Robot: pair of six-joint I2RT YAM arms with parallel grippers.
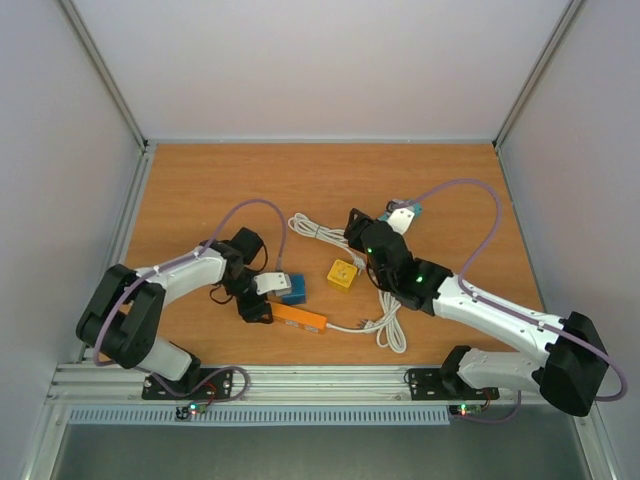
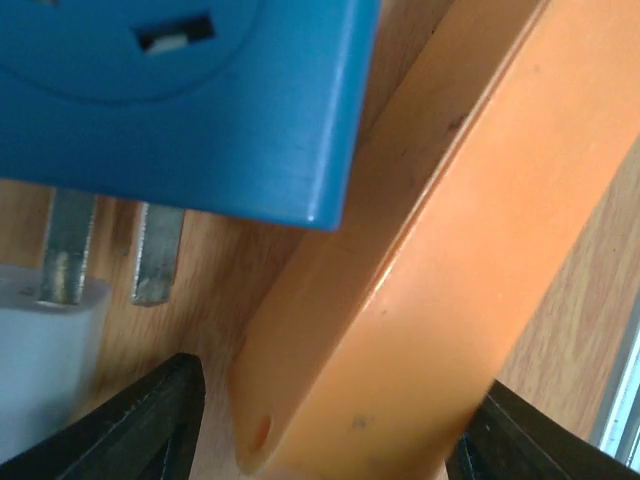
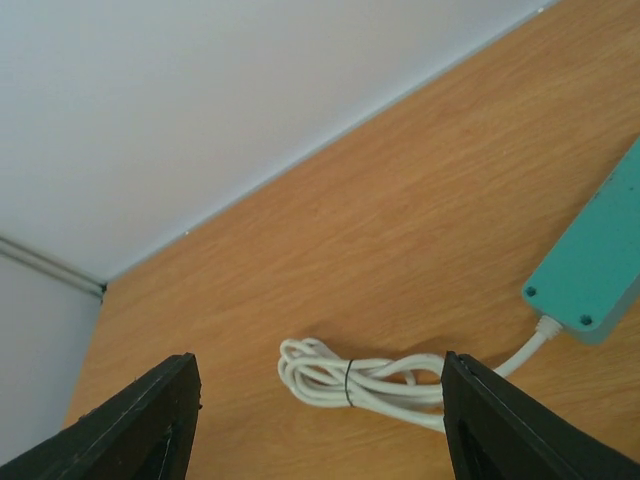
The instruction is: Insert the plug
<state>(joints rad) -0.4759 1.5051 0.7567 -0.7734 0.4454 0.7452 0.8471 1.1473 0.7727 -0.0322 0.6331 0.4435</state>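
Insertion is being judged as not yet completed. The left claw (image 2: 330, 405) is being held at a middling spread and is gripping nothing. One end of the orange strip (image 2: 430, 280) is lying between its fingers, with a gap showing at the left finger. Ahead of this claw and to its left, the white plug (image 2: 45, 330) is resting on the bench (image 2: 590, 300). Its bare prongs (image 2: 65, 240) are running up to the edge of the blue socket block (image 2: 200, 100); whether they are entering it cannot be told.

A fresh grasp on the plug and a straight push into the block are being called for next.

The left arm is being held folded, with its wrist low over the bench. The right claw (image 3: 320, 365) is being held wide, empty and raised, with the cable coil (image 3: 390, 392) just ahead of it and a teal strip (image 3: 595, 270) ahead to its right.
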